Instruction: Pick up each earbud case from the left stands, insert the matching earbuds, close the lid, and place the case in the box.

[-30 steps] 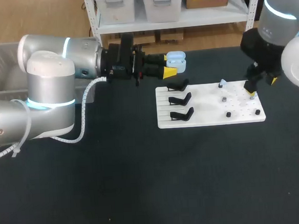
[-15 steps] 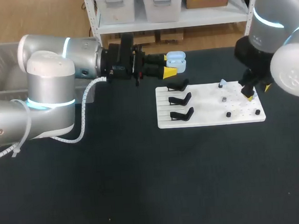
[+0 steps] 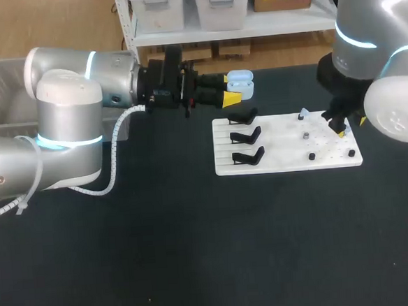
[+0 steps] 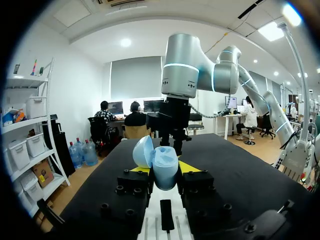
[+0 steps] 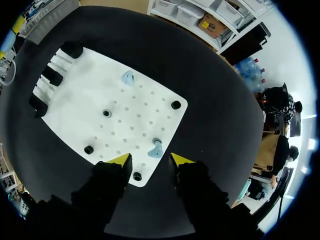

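Here, black table (image 3: 197, 251), white board (image 3: 288, 155), open earbud case (image 3: 240, 84).

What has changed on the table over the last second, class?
The right arm shifted leftward; its open right tool lowered and partly closed above the white board's right end. Nothing was grasped or released. The left tool kept holding the open earbud case.

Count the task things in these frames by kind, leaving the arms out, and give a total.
Earbud case: 1
Earbuds: 2
Black stands: 3
Bare dark pegs: 4
White board: 1
Grey box: 1
Total: 12
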Robot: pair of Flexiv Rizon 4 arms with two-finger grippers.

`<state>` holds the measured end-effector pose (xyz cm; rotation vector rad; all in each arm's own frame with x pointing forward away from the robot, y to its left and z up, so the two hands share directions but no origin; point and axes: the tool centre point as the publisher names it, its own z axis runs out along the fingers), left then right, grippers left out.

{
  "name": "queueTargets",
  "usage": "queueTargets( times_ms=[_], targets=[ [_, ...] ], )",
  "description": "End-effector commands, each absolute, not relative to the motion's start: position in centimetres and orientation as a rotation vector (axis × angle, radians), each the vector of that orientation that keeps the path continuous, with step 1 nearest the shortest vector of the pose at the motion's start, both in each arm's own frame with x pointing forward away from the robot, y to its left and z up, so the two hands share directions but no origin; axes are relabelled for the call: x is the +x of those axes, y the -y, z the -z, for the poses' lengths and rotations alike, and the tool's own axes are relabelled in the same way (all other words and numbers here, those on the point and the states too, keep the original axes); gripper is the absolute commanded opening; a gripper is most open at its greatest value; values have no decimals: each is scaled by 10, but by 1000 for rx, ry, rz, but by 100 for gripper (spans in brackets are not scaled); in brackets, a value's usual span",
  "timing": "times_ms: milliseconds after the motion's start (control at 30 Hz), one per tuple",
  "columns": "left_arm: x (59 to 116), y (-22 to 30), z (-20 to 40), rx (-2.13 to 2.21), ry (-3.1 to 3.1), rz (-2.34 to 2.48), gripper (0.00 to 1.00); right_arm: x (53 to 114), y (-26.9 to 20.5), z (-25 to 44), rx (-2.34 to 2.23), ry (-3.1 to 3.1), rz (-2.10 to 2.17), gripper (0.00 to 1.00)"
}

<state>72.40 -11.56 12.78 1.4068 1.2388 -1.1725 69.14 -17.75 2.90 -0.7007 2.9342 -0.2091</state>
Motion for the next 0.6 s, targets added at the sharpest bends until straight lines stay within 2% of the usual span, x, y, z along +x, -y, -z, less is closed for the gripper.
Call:
queueTargets(
  times_ms=[33, 600],
  targets=[
    [725, 116, -127, 1408, -1239, 1173, 0, 690, 178, -24, -683, -2915, 242, 46],
    [725, 116, -127, 1408, -1239, 1173, 0, 693, 182, -19, -634, -2876, 338, 38]
  ],
)
